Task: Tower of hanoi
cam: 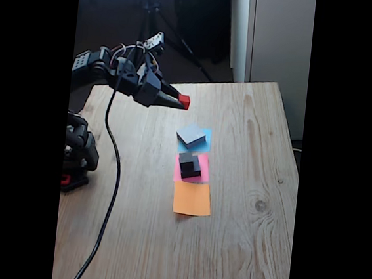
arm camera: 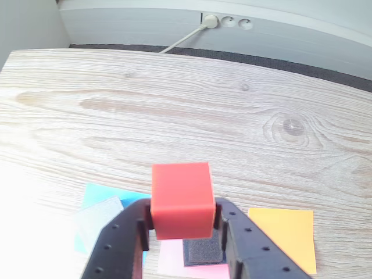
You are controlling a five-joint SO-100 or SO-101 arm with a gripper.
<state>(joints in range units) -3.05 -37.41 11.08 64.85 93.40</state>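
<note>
Carrying the red cube (cam: 184,102) clamped in the pincer (arm camera: 182,224) high above the surface (cam: 247,185), the arm seems mid-transfer, next needing a lowering onto a legal square.

Red cube (arm camera: 181,200); grey block (cam: 191,135) on blue paper (cam: 204,141); black blocks (cam: 189,165) on pink paper (cam: 203,164); orange paper (cam: 191,199) bare; table (cam: 242,237) pale wood-grain.

The support surface is a light wooden table (cam: 242,237) with visible grain and knots. Three paper squares lie flat on it in a row: a blue paper square (cam: 203,140), a pink paper square (cam: 203,164) and an orange paper square (cam: 191,199). A black cable (cam: 108,198) trails across the tabletop near the arm's base.
</note>
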